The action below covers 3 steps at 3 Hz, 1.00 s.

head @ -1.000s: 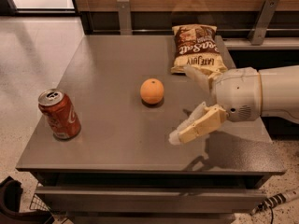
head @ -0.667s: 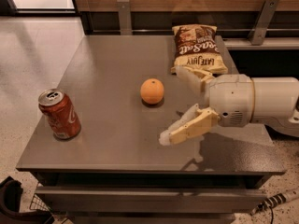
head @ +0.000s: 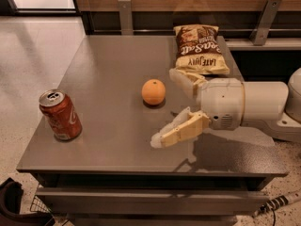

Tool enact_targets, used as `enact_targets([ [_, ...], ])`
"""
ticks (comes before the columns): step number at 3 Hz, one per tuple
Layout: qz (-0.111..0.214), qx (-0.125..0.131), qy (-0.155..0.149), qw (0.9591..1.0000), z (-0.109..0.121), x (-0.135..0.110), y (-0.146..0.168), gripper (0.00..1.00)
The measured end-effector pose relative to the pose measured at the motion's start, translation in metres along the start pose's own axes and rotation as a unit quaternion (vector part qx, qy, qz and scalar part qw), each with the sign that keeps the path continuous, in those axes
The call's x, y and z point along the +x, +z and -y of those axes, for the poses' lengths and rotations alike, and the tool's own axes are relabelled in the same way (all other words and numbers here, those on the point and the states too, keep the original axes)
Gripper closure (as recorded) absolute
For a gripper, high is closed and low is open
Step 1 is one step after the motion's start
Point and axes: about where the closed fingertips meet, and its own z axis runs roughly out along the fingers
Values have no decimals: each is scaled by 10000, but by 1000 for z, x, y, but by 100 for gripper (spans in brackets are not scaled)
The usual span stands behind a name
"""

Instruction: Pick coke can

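The coke can (head: 60, 115) is red with white script and a silver top. It stands upright near the left front edge of the grey table (head: 108, 69). My gripper (head: 165, 106) reaches in from the right, above the table's middle right. Its two cream fingers (head: 181, 130) are spread wide apart, open and empty. The can is well to the left of the gripper, with bare tabletop between them.
A round orange (head: 154, 92) sits mid-table just left of the upper finger. A brown chip bag (head: 200, 48) lies at the back right. A wooden wall with metal brackets runs behind the table. The floor shows at the left.
My gripper has moved left across the table towards the can, staying open. The can, orange and bag have not moved.
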Motion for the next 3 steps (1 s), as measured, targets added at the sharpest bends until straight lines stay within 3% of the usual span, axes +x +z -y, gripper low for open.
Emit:
enact_targets([
  [3,179,-216,-609,9977,-25,-17,138,0],
])
